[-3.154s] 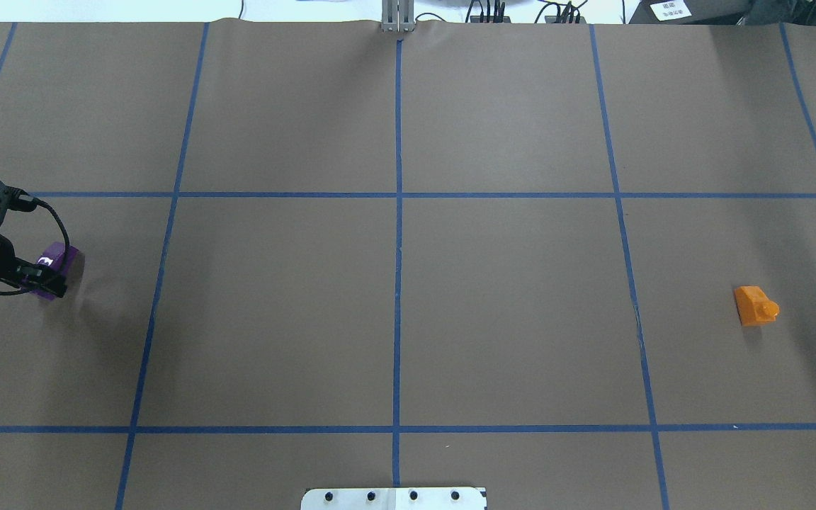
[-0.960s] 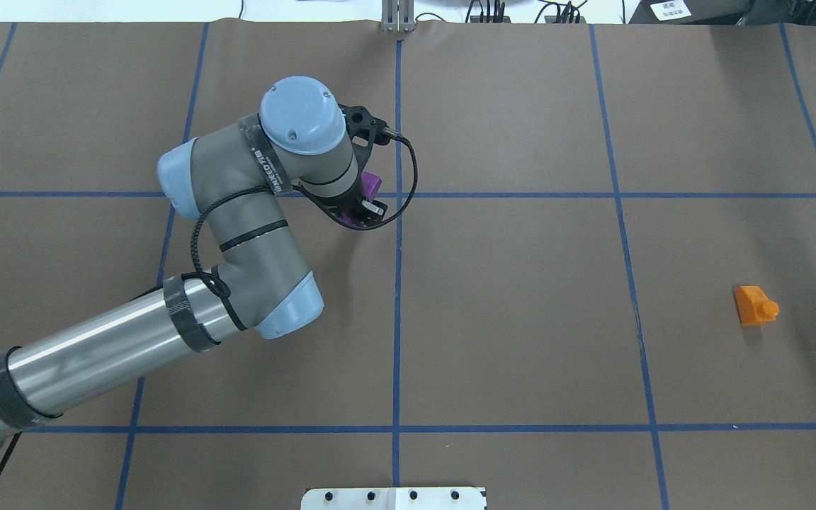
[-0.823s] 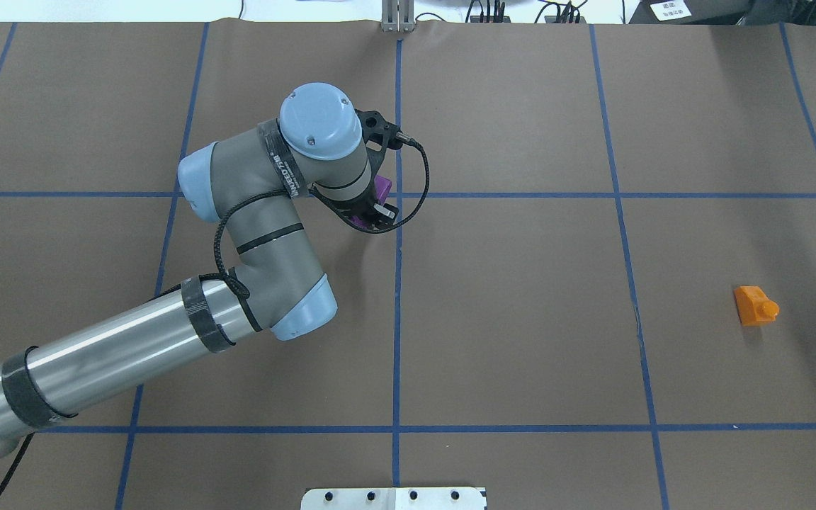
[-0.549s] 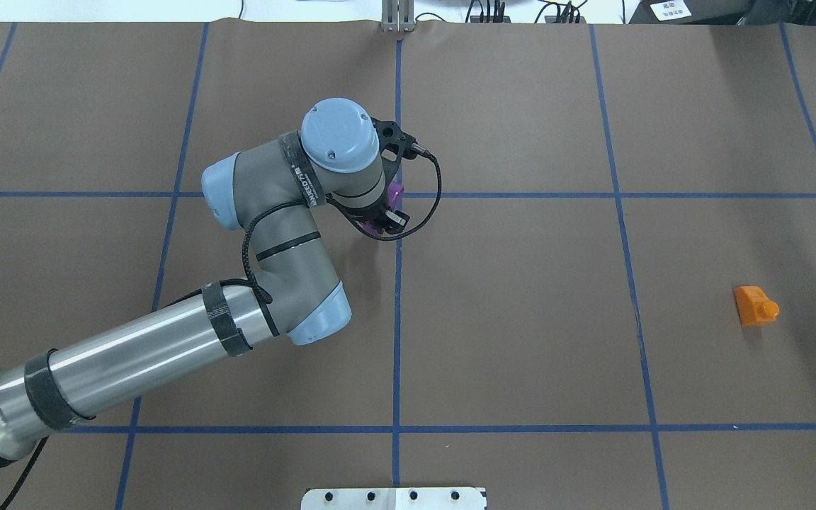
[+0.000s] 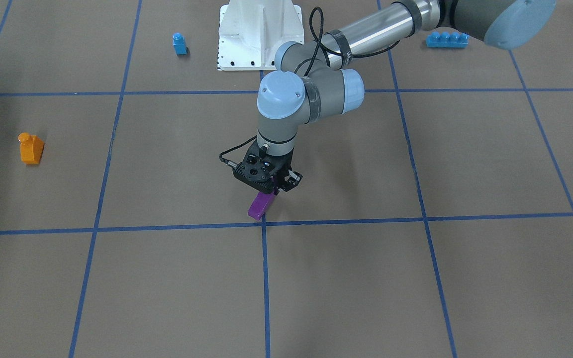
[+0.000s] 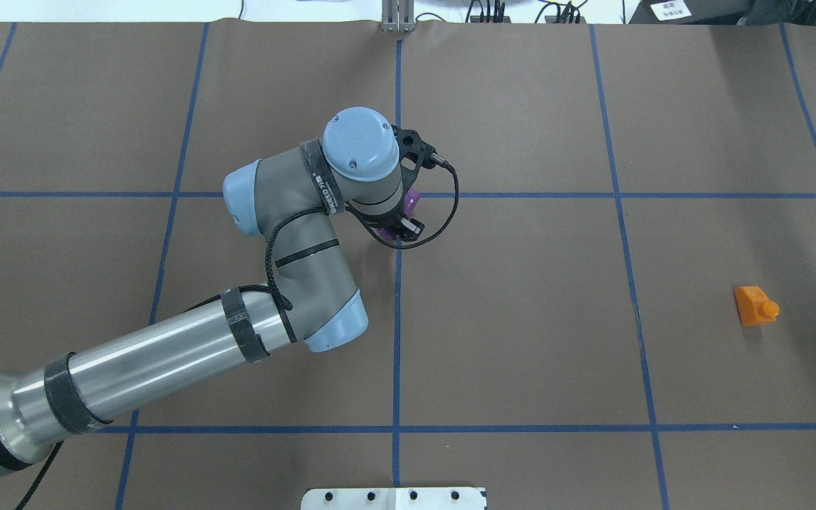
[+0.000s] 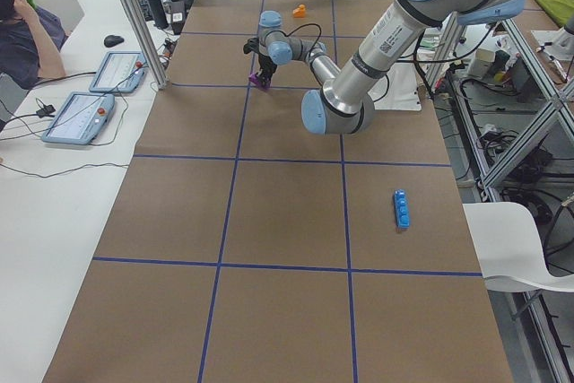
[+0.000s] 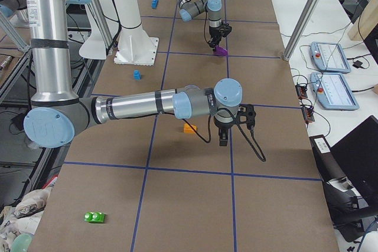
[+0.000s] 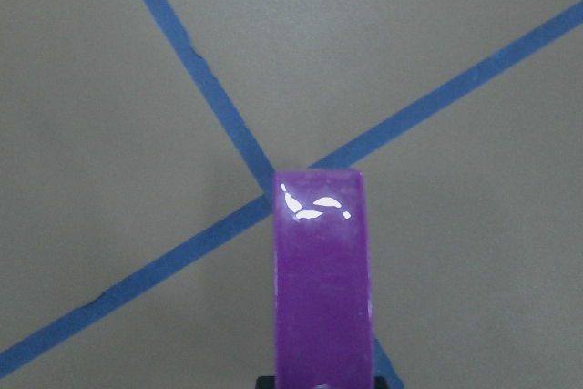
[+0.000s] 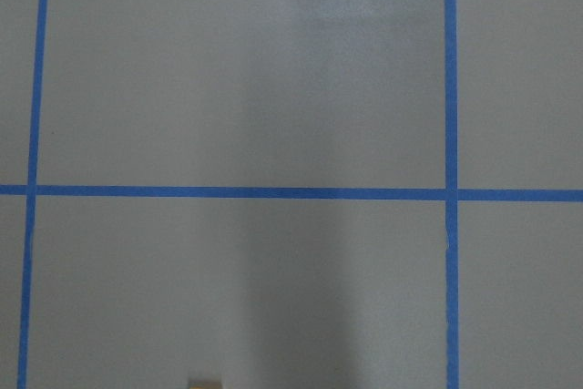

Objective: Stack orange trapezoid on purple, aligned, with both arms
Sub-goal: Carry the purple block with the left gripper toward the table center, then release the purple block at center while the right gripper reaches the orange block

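Where brown paper covers the desk (image 6: 521,340), blue tape lines (image 6: 397,333) cut it into big squares, and a white side bench (image 7: 54,195) stands next to it. The left pincer (image 5: 271,189) points down, closed tight on the purple (image 5: 260,205), right by the middle crossing of lines. The brick may touch the paper, but that is hard to see. The orange trapezoid (image 6: 755,305) lies alone, far off on the robot's right. The right pincer (image 8: 223,137) hangs over the desk; I cannot tell how wide it is.
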{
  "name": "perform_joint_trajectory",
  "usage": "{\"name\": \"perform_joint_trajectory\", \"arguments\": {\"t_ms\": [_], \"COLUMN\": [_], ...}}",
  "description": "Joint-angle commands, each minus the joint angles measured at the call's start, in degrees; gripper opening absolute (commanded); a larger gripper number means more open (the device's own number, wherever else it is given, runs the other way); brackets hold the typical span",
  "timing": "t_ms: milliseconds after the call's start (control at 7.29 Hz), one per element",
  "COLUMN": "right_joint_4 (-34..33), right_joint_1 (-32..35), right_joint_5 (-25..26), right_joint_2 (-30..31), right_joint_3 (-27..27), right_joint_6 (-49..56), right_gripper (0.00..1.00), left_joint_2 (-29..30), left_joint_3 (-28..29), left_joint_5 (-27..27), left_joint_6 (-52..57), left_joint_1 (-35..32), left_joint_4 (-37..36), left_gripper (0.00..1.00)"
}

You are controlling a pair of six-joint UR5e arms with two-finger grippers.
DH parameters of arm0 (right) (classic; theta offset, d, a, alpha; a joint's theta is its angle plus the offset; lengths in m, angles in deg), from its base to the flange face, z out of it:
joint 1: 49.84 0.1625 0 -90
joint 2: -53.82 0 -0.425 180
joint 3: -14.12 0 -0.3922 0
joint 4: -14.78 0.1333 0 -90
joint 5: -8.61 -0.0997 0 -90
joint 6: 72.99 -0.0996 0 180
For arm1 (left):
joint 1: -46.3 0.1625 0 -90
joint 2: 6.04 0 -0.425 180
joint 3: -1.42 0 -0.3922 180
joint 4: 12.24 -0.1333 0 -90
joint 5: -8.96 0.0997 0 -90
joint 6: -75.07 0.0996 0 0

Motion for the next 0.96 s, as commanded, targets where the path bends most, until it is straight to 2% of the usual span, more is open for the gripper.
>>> {"name": "perform_joint_trajectory", "arguments": {"t_ms": [0,137,274,411,823], "right_joint_4": [0.08,0.0,0.0,0.0,0.0], "right_joint_1": [0.0,0.0,0.0,-0.09,-0.09], "right_joint_5": [-0.35,-0.35,-0.35,-0.35,-0.44], "right_joint_2": [-0.04,-0.04,-0.13,-0.13,-0.39], "right_joint_3": [0.08,0.16,0.16,0.25,0.25], "right_joint_6": [-0.1,-0.1,-0.1,-0.1,-0.45], "right_gripper": [1.0,1.0,1.0,1.0,1.0], "left_joint_2": [0.43,0.43,0.43,0.43,0.43], "left_joint_3": [0.83,0.74,0.74,0.74,0.56], "left_joint_5": [-0.02,-0.1,-0.28,-0.28,-0.98], "left_joint_6": [-0.63,-0.64,-1.6,-4.48,-6.87], "left_joint_1": [0.42,0.16,-0.28,-0.37,-1.42], "left_joint_4": [0.12,0.21,0.13,0.12,-0.05], "left_gripper": [0.33,0.39,0.87,1.0,1.0]}}
